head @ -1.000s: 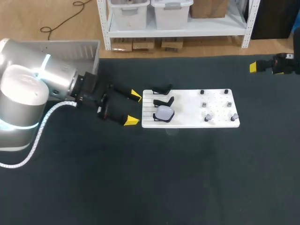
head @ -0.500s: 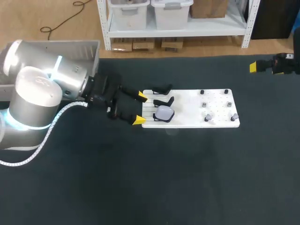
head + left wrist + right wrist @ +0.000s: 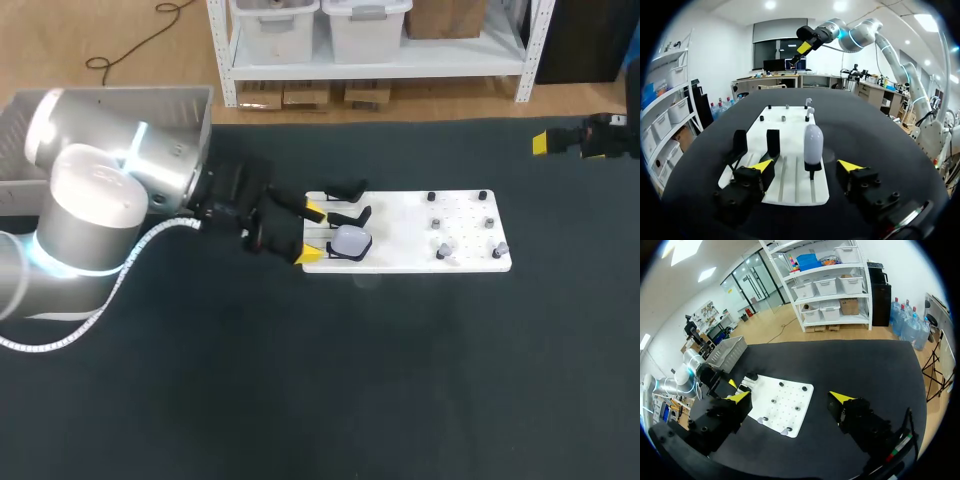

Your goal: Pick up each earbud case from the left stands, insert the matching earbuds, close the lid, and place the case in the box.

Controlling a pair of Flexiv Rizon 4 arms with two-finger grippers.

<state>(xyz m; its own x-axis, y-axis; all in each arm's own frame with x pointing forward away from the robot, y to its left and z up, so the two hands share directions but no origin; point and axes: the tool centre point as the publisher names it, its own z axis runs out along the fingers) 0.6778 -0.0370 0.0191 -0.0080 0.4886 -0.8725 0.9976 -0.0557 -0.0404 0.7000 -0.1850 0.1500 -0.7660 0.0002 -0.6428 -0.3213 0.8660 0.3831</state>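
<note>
Your left pincer (image 3: 312, 233) is released, fingers spread wide at the slotted end of the white board (image 3: 400, 255). The earbud case (image 3: 351, 241) stands upright on its black stand, just ahead of the gap between the fingers, touching neither. Two bare stands (image 3: 348, 190) sit beside it. Earbuds (image 3: 443, 251) sit on pegs at the board's other end. Your right pincer (image 3: 790, 397) is released too, holding nothing, well apart at the bench (image 3: 400, 380) edge.
</note>
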